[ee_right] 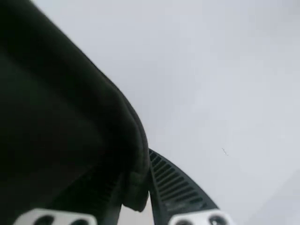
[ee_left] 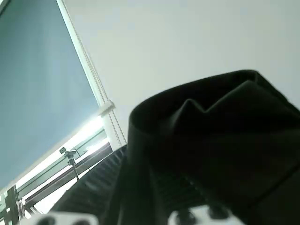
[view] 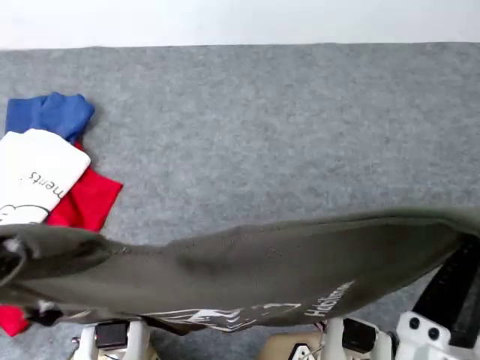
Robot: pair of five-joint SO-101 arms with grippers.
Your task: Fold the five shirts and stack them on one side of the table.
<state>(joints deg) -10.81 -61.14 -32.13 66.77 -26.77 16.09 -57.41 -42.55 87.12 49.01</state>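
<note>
high view: dark shirt [view: 262,262] stretched across lower frame; left hand [ee_left: 136,187] & right hand [ee_right: 136,194] each clenched on an end.

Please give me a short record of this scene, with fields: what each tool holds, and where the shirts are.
held shirt: dark shirt, spread in the air between the two arms, above the grey table
left tool: shut on the dark shirt
right tool: shut on the dark shirt
pile: white shirt lying over blue shirt and red shirt, at one side of the table
</note>
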